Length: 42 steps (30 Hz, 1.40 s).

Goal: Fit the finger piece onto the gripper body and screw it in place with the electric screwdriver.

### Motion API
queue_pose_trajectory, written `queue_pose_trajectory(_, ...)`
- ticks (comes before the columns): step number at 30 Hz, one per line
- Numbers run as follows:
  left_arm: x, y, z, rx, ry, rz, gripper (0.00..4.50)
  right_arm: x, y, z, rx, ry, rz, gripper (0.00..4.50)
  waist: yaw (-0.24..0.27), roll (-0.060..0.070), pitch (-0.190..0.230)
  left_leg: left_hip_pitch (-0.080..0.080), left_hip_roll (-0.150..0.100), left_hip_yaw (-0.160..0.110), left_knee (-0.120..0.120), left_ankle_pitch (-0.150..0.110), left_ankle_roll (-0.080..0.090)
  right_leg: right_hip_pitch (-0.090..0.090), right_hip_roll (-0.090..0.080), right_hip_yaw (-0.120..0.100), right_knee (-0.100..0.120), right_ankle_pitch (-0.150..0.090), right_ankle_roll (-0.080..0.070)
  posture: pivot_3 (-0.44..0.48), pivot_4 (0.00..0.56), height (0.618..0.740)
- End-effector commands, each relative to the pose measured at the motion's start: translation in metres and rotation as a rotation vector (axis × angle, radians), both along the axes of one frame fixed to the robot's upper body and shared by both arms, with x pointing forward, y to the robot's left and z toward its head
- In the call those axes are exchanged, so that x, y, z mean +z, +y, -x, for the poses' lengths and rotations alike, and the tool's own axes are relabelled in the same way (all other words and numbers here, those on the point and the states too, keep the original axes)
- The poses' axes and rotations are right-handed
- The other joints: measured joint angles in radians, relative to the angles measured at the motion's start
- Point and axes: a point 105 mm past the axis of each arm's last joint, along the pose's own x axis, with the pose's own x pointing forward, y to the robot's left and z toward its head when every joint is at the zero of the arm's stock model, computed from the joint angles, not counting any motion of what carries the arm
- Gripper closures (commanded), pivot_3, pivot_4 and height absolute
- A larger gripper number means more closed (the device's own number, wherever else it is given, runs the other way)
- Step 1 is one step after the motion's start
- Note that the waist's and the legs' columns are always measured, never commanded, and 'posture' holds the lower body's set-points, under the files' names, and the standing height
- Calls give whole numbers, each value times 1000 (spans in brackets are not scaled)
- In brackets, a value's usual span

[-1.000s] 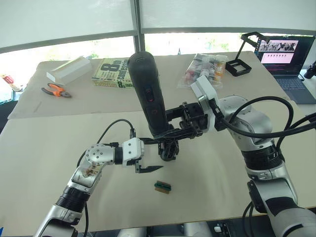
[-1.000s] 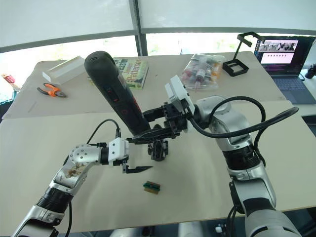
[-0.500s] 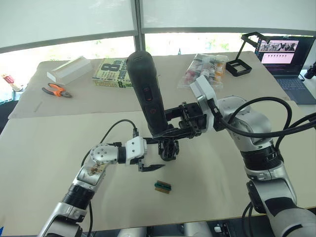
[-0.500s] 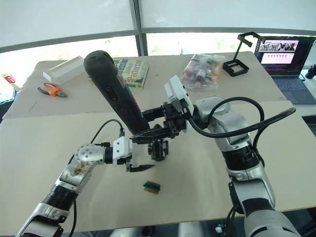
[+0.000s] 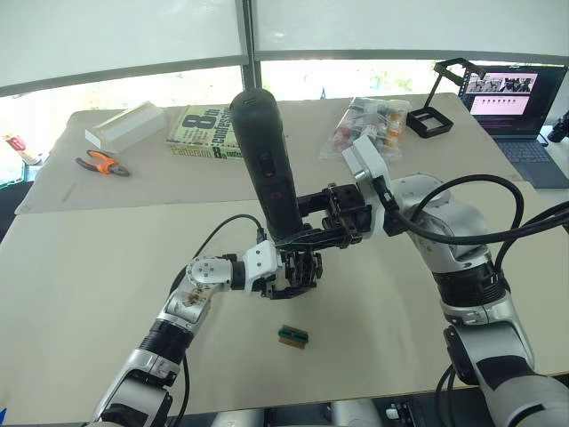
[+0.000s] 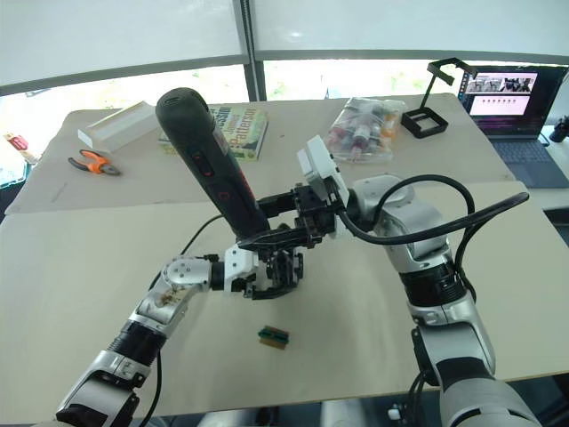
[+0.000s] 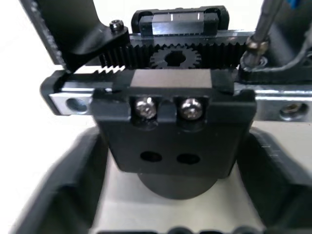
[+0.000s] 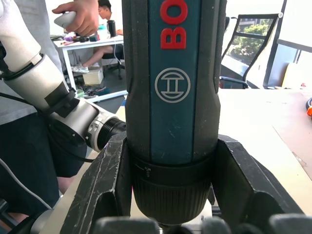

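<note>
Black electric screwdriver (image 5: 267,169) — clenched by right gripper (image 5: 313,233) | left gripper (image 5: 283,283) — grip unclear, at gripper body (image 7: 170,112)

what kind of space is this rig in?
Likely a robotics lab or workshop bench by a window: pliers, a laptop and a bag of small bottles lie on the covered table.

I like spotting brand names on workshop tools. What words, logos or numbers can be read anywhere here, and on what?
"BO", red letters cut off by the picture's edge, above a round logo holding an H-like mark: on the electric screwdriver.
A large "8" on the cover of the book; "confession" and "Patterson" can also be made out.
Laptop screen: too small to read.
Bag of small bottles: labels too small to read.
</note>
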Motion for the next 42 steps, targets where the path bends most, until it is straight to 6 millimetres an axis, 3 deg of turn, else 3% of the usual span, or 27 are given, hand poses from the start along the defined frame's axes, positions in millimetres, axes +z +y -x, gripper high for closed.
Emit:
queue_pose_trajectory(1, 11, -5, -4, -11, -26, 34, 2146, 2, -7, 0, -42, -15, -15, 2607, 3, 0, 0, 0, 0, 0, 0, 0, 0, 0, 0, 0, 0, 0, 0, 0, 150, 740)
queue_pose_trajectory(20, 14, -4, -15, 9, -30, 22, 2146, -22, -11, 8, -87, 103, -49, 2607, 18, 0, -1, 2, 0, -1, 3, 0, 0, 5, 0, 0, -1, 0, 0, 0, 150, 740)
queue_pose_trajectory(30, 13, -1, -13, 10, -29, 14, 2146, -37, -11, -3, -144, 52, -34, 2607, 18, -1, -2, 6, 0, -1, 2, 0, 0, 7, 1, 0, -1, 0, 0, 0, 150, 740)
queue_pose_trajectory(42, 15, -1, -14, 6, -37, 12, 2146, -53, -15, -12, -215, 168, 9, 2607, 18, 0, -3, 10, 1, -1, 0, 0, 0, 9, 1, 1, -1, 0, 0, 0, 150, 740)
